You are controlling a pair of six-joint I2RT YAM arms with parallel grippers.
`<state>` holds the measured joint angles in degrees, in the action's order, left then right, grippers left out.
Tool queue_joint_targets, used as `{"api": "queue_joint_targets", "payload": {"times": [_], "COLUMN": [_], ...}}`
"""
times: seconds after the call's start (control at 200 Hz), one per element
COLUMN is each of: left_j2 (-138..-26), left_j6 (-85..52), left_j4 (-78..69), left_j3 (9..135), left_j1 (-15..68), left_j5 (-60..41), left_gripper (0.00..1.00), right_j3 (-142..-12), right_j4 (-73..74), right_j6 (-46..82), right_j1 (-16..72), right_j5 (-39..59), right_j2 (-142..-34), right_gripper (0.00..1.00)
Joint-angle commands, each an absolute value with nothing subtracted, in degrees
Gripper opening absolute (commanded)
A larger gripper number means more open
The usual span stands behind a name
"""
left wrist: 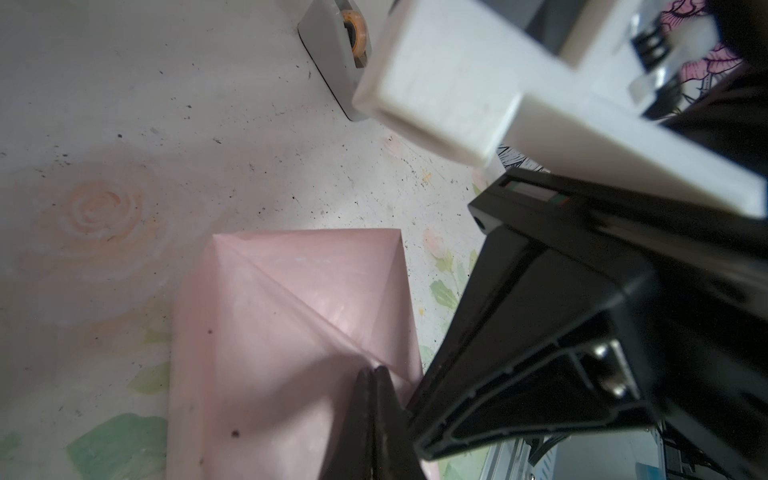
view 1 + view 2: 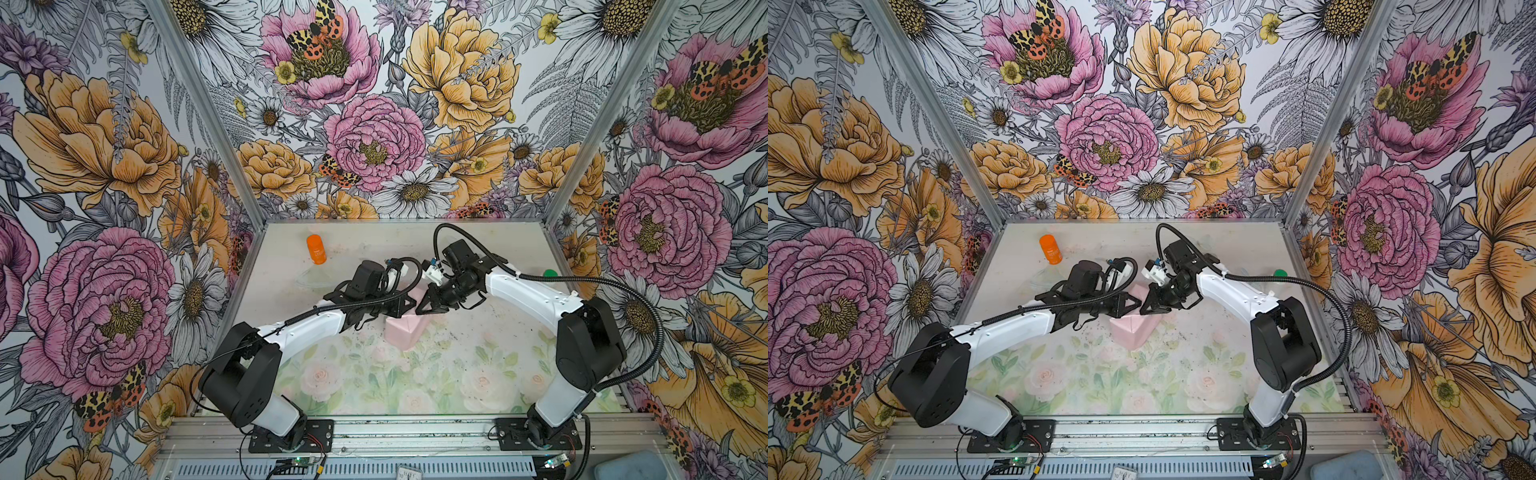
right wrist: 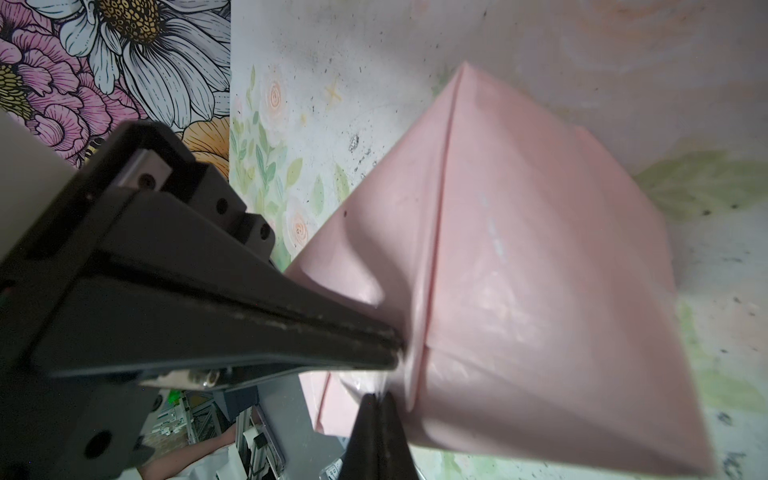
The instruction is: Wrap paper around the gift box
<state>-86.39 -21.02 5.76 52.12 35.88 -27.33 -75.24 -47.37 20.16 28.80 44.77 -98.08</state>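
The paper [image 2: 405, 330] shows its pale pink side, folded with creased triangular flaps into a box-shaped parcel at mid-table, also in the other top view [image 2: 1131, 330]. The gift box is hidden under it. My left gripper [image 2: 412, 306] and right gripper [image 2: 419, 309] meet tip to tip over the parcel's middle. In the left wrist view my left gripper [image 1: 374, 370] is shut, its tips pressing on the paper [image 1: 291, 311] at a fold line. In the right wrist view my right gripper [image 3: 378, 397] is shut against the paper [image 3: 519, 249] beside a glossy clear sliver.
An orange bottle [image 2: 316, 249] lies at the back left of the floral table [image 2: 415, 382]. A green object [image 2: 550, 273] shows behind the right arm. A grey tape dispenser [image 1: 332, 54] stands beyond the parcel. Metal-framed walls close three sides.
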Motion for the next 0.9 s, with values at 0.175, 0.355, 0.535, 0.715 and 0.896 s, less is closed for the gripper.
{"api": "queue_joint_targets", "payload": {"times": [0.175,0.355,0.535,0.715,0.896], "left_j2": [-88.56,-88.85,-88.86,-88.68,-88.42], "left_j6": [-20.07,-20.13,-20.22,-20.22,-20.13], "left_j4": [8.58,8.44,8.26,8.11,8.17], "left_j3": [50.55,50.54,50.47,50.54,50.36], "left_j1": [35.94,35.91,35.95,35.94,35.94], "left_j5": [-22.72,-22.69,-22.85,-22.93,-22.73], "left_gripper": [0.00,0.00,0.00,0.00,0.00], "right_j3": [-76.21,-75.06,-73.93,-72.80,-71.07], "right_j4": [-50.10,-50.10,-50.10,-50.07,-49.83], "right_j6": [21.94,22.85,23.13,23.14,23.16], "right_j1": [28.92,28.92,28.92,28.66,28.61], "right_j5": [44.21,43.93,43.47,41.63,40.51], "right_j2": [-97.27,-94.96,-93.79,-93.95,-94.20], "right_gripper": [0.13,0.14,0.10,0.00,0.00]}}
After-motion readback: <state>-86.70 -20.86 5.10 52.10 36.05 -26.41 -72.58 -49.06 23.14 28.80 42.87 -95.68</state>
